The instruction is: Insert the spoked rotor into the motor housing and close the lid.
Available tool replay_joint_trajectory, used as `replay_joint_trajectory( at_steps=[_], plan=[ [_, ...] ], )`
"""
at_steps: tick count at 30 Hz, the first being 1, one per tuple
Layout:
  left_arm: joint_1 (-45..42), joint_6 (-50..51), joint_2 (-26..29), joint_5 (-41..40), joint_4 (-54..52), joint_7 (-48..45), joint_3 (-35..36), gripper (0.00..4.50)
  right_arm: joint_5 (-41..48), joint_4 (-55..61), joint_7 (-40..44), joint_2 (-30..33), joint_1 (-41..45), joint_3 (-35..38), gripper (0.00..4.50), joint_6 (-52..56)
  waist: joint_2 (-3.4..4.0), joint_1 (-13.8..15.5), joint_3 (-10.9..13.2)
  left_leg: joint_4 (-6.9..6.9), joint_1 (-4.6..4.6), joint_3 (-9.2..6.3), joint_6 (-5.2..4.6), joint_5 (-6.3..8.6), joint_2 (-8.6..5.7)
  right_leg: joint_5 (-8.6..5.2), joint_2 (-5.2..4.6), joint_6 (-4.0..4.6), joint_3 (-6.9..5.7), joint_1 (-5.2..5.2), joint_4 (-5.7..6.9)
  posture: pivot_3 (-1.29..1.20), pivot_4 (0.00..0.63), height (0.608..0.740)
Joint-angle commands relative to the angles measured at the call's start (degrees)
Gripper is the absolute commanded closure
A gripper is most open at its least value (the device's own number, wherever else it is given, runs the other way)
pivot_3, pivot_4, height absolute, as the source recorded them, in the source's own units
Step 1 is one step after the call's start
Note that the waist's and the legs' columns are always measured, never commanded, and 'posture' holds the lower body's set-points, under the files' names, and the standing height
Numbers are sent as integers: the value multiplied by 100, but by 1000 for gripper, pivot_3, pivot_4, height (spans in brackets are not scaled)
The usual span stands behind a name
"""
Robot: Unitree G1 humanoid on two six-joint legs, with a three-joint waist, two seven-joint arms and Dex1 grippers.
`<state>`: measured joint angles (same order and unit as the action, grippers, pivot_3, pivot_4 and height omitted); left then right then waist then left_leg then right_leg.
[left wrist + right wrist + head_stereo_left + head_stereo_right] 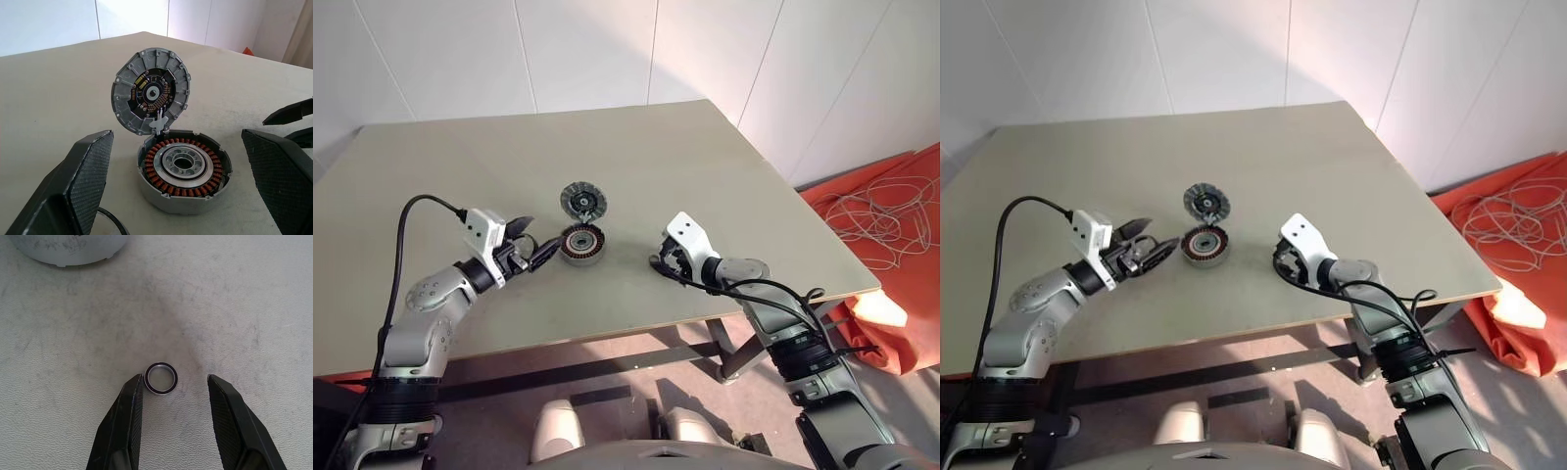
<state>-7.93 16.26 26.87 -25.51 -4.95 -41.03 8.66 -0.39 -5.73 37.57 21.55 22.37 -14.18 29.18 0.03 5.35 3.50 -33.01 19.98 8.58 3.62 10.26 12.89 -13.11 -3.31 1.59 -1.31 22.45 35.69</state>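
The motor housing sits mid-table, a silvery drum with copper windings round a pale hub. Its lid, a grey ribbed disc, stands upright on a hinge at the housing's far side. My left gripper is open just left of the housing, with nothing in it. My right gripper is open, tilted down to the table right of the housing. A small black-rimmed ring lies flat between its fingers, close to one pad. No spokes show in the ring, so I cannot tell whether it is the spoked rotor.
The table's front edge runs just below both grippers. An orange cloth with loose white cable lies on the floor past the table's right side. White wall panels stand behind.
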Motion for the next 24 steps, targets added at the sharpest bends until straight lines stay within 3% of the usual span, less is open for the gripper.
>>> replay_joint_trajectory(
  at_steps=[1, 10, 15, 24],
  plan=[
    [-47, -136, 71, -14, -71, -37, 136, 0, 245, 66, 133, -73, 60, 114, 2225, 286, 0, -1, 0, 0, 0, 0, 0, 0, 0, 0, 0, 0, 0, 0, 0, 0, 0, 740],
    [-18, -266, 59, 21, 45, -36, 178, 0, 359, -126, 214, -77, 124, 226, 2225, 504, 0, 0, 0, 4, 1, 0, -1, 1, 0, 3, 0, 6, 0, 1, -3, 0, 0, 740],
    [-20, -347, 69, 39, 103, -13, 194, 0, 367, -122, 208, -112, 140, 242, 3759, 540, 0, 0, 0, 4, 0, 0, 0, 0, 0, 0, 0, 1, 0, 0, -3, 0, 0, 740],
    [-60, -154, 82, -19, -157, 151, 230, 0, 561, -52, 62, -356, 365, 501, 3854, 457, 0, -12, 0, 4, -1, 0, 0, 0, 1, 2, 1, 4, 0, 0, -2, 0, 0, 740]
  ],
)
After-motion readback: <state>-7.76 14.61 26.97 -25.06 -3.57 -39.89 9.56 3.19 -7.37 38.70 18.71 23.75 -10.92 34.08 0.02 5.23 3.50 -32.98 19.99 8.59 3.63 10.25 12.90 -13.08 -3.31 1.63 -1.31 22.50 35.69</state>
